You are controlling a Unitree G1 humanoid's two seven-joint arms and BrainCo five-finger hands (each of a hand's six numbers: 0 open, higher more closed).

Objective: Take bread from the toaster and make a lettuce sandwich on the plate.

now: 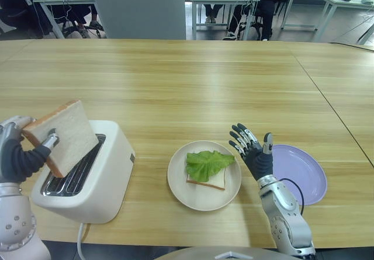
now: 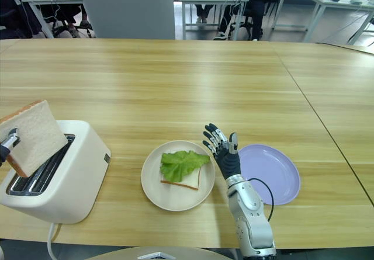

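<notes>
Left eye view, left hand (image 1: pixel 17 155) fingers (image 1: pixel 49 141) gripping bread (image 1: pixel 69 130) over toaster (image 1: pixel 111 175), right hand (image 1: pixel 256 153) fingers (image 1: pixel 241 135) spread, empty.

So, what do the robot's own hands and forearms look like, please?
The left hand is black with ribbed fingers and silver segments, on a silver-grey forearm with round joint covers. The right hand is black with silver finger segments, on a silver metal wrist; a thin black cable loops beside that wrist.
</notes>
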